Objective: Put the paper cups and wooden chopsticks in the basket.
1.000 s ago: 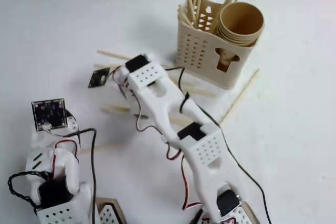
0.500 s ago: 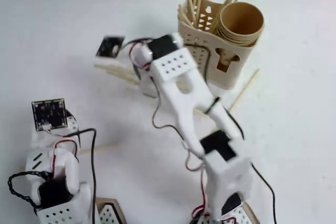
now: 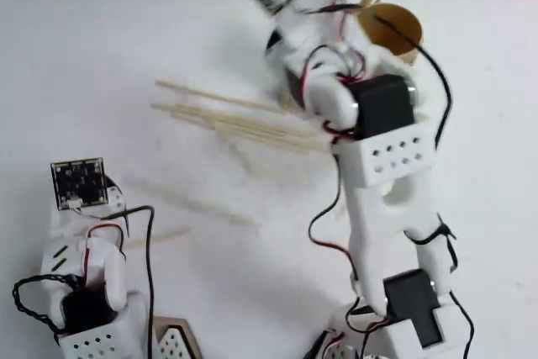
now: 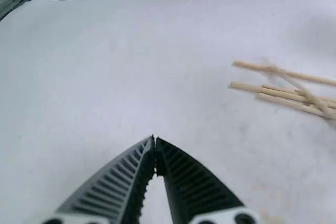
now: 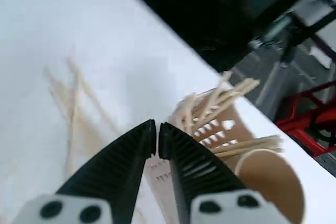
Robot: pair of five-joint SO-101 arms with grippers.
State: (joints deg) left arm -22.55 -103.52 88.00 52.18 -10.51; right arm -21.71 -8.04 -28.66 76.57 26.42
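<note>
Loose chopsticks [image 3: 239,122] lay in a fanned bundle mid-worktop. Their long axis ran nearly along the far edge, and the right ends slanted a little toward the near edge and slipped under the right arm [image 3: 382,149]. A stray stick [image 3: 164,235] lay apart, closer to the near-left corner.

The basket [image 5: 210,124] stood by the far edge, right of middle, bristling with chopsticks, a cup [image 3: 388,27] in it. The right gripper [image 5: 157,125] hung above the basket's rim, jaws pressed together, nothing visible between them. So the bundle lay toward the near-left of it, well below.

The left gripper [image 4: 155,142] sat low over the worktop near the near-left corner, tips closed on nothing. The bundle's left ends lay ahead and off to its right, well apart.

My call: the right arm was the nearer one. It would want to swing toward the near-left, open up, and come down square across the sticks, not along them.
</note>
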